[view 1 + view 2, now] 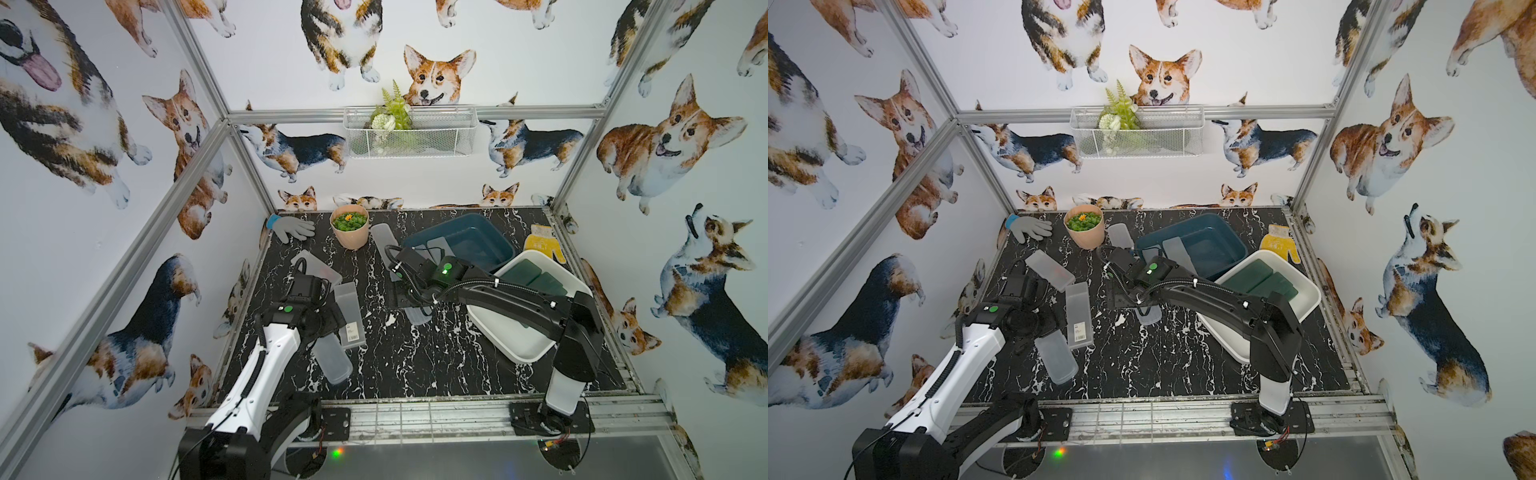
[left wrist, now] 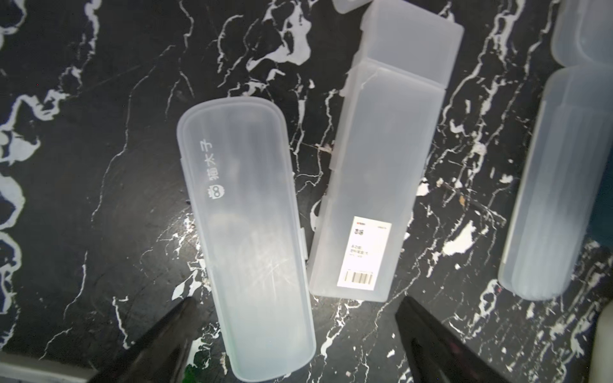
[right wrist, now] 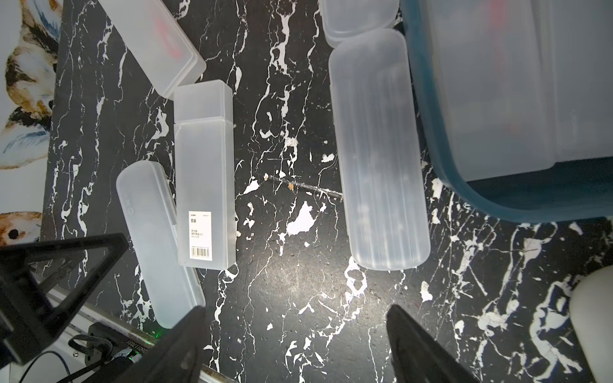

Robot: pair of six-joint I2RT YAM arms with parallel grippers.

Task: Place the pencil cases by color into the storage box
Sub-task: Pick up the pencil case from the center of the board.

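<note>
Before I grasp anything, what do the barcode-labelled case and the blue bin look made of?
The barcode-labelled case: frosted translucent plastic, probably rigid; the marbled table shows dimly through it. The blue bin: opaque teal plastic, slightly glossy by the sheen on its rounded rim.

Frosted plastic on black marbled tabletop (image 2: 99, 199).
Cases (image 2: 245, 245) translucent, matt, lightly scratched; paper label (image 2: 365, 255) on one; teal box (image 1: 498, 237) glossy, probably plastic; tabletop matt, scuffed.

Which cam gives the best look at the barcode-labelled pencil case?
Right wrist: the labelled case lies whole and unobstructed, and its sticker is crisp. Left wrist shows it larger, but its far end runs to the frame edge. In both top views it is small and the print is unreadable.
</note>
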